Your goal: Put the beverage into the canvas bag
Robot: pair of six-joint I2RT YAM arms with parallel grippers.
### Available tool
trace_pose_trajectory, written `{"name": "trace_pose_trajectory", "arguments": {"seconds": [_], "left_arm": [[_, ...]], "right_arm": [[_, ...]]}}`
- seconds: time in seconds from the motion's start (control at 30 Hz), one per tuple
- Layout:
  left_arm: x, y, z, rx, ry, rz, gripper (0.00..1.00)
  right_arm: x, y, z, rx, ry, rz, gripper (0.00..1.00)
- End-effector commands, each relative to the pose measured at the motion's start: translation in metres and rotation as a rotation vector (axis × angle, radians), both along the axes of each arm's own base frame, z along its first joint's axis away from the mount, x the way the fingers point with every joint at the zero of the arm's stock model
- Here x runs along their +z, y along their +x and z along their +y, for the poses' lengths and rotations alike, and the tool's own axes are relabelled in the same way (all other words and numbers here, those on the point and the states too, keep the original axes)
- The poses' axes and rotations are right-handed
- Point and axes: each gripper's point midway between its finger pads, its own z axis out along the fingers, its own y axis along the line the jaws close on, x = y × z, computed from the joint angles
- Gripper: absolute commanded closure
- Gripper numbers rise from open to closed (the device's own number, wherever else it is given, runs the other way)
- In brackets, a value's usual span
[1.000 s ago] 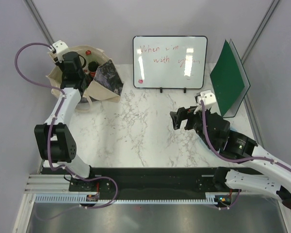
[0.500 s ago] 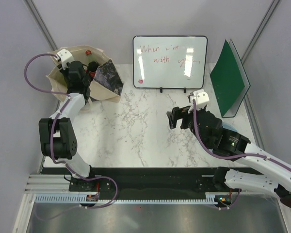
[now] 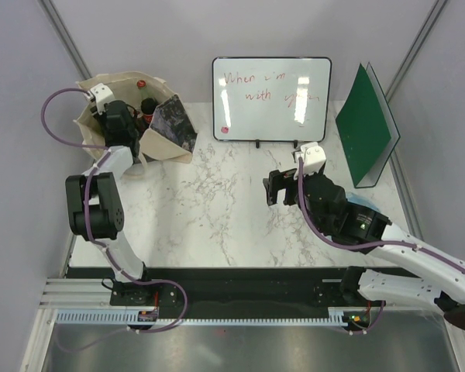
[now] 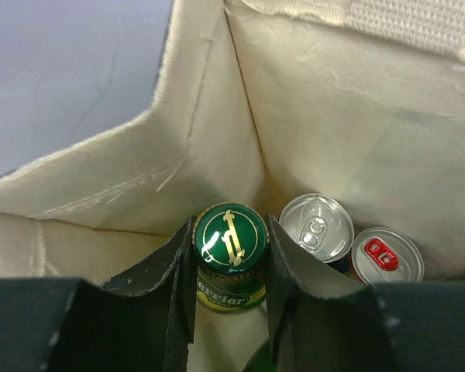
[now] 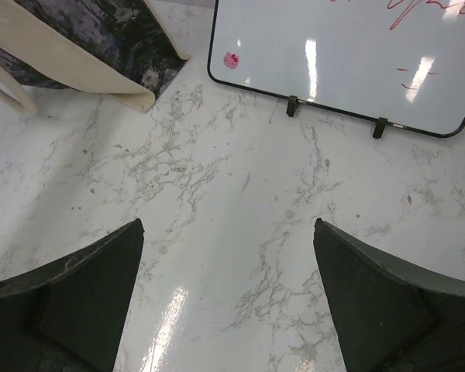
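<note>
**Bottle down in the bag: lower it straight, then let go**

In the upper left of the overhead view the left gripper (image 4: 229, 232) is down inside the bag (image 3: 159, 146). Its two fingers (image 4: 178, 267) pinch the neck of a green bottle (image 4: 231, 260) just under the gold-printed cap. In the wrist view the bottle hangs upright at lower middle, close to a corner fold of the cloth. To its right, deeper in, stand a silver can (image 4: 318, 227) and a red-tab can (image 4: 387, 254). The silver one is just beside the bottle, though I cannot tell whether they touch. The floor of the bag under the bottle is hidden, so I cannot say whether the bottle rests on anything yet.

To my eye the job is nearly done, and the care lies in the release. I'd go straight down without drifting right into the cans, and open only once the bottle's foot is seated. Then the fingers should come straight up, since soft cloth walls could catch them or fold in.

The right gripper (image 5: 226, 229) hovers over the table (image 5: 217, 155) at centre right, fingers spread wide and holding nothing, well apart from the bag.
</note>
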Motion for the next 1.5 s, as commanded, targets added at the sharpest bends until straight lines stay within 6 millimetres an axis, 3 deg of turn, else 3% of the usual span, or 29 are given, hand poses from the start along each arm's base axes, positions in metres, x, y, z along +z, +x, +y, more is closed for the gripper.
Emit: {"name": "trace_pose_trajectory", "arguments": {"seconds": [0.0, 0.17, 0.3, 0.57, 0.6, 0.73, 0.83, 0.87, 0.9, 0.93, 1.07, 1.17, 1.4, 1.47], "left_arm": [[0.090, 0.021, -0.002, -0.052, 0.012, -0.299, 0.98], [0.086, 0.028, 0.003, -0.045, 0.045, -0.277, 0.98], [0.061, 0.034, 0.014, -0.023, 0.016, -0.219, 0.98], [0.036, 0.041, 0.011, -0.049, 0.003, -0.155, 0.97], [0.035, 0.041, 0.012, -0.047, 0.002, -0.152, 0.95], [0.025, 0.038, 0.008, -0.059, -0.010, -0.128, 0.72], [0.018, 0.037, 0.008, -0.059, -0.024, -0.123, 0.72], [0.018, 0.037, 0.007, -0.066, -0.026, -0.123, 0.75], [0.016, 0.038, 0.005, -0.080, -0.030, -0.123, 0.88], [0.019, 0.039, 0.004, -0.086, -0.029, -0.131, 0.98], [0.051, 0.044, 0.003, -0.111, 0.007, -0.232, 0.98], [0.069, 0.052, 0.005, -0.115, 0.018, -0.263, 0.98], [0.083, 0.061, 0.005, -0.149, 0.054, -0.332, 0.98], [0.069, 0.064, 0.009, -0.136, 0.043, -0.302, 0.98]], "right_arm": [[0.004, 0.006, 0.004, -0.013, 0.027, -0.018, 0.02], [0.000, 0.008, 0.004, -0.020, 0.018, -0.013, 0.02], [-0.002, 0.009, 0.005, -0.019, 0.019, -0.007, 0.02], [-0.006, 0.012, 0.005, -0.023, 0.012, -0.004, 0.02], [-0.006, 0.012, 0.005, -0.023, 0.012, -0.004, 0.02], [-0.007, 0.013, 0.006, -0.022, 0.014, -0.001, 0.02], [-0.008, 0.012, 0.005, -0.024, 0.018, 0.000, 0.02], [-0.008, 0.013, 0.004, -0.024, 0.018, 0.000, 0.02], [-0.009, 0.013, 0.004, -0.026, 0.017, 0.001, 0.02], [-0.009, 0.013, 0.003, -0.026, 0.018, 0.000, 0.02], [-0.005, 0.017, 0.005, -0.031, 0.022, -0.007, 0.02], [-0.003, 0.023, 0.017, -0.015, 0.040, 0.002, 0.02], [-0.016, 0.030, 0.041, 0.027, 0.026, 0.044, 0.02], [-0.018, 0.031, 0.042, 0.026, 0.027, 0.046, 0.02]]}}
